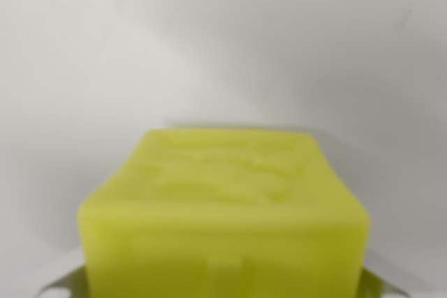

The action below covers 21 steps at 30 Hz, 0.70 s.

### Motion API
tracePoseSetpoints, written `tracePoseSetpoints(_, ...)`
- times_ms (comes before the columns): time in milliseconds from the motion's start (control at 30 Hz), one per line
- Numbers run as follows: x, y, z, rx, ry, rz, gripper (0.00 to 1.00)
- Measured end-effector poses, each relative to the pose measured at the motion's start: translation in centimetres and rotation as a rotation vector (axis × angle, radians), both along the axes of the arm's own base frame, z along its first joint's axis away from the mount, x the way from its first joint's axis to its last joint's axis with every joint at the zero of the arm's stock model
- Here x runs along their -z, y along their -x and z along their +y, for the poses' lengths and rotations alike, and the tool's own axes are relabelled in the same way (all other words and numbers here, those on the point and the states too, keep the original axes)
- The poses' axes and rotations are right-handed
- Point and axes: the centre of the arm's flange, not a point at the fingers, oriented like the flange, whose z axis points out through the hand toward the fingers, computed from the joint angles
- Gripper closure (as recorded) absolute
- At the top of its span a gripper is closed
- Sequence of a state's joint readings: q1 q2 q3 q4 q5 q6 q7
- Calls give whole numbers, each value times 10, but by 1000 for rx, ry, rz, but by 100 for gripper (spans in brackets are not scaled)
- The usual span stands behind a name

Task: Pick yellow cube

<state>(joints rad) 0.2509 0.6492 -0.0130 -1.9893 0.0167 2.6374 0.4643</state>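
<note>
The yellow cube [223,207] fills the lower middle of the wrist view, very close to the camera and blurred, with a raised pattern on its top face. My gripper [223,282] sits around it. Only slivers of the pale fingertips [61,278] show, one at each bottom corner, and each lies against a side of the cube. The gripper looks shut on the cube. The cube's underside and the rest of the fingers are hidden.
A plain white surface [223,47] lies behind and around the cube. A soft grey shadow [349,151] falls just past the cube's far edge. Nothing else is in view.
</note>
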Motion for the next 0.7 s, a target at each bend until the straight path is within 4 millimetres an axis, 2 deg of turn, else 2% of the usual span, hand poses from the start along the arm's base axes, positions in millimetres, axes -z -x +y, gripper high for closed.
tracePoseSetpoints(700, -52, 0, 0, 0, 0, 0, 100)
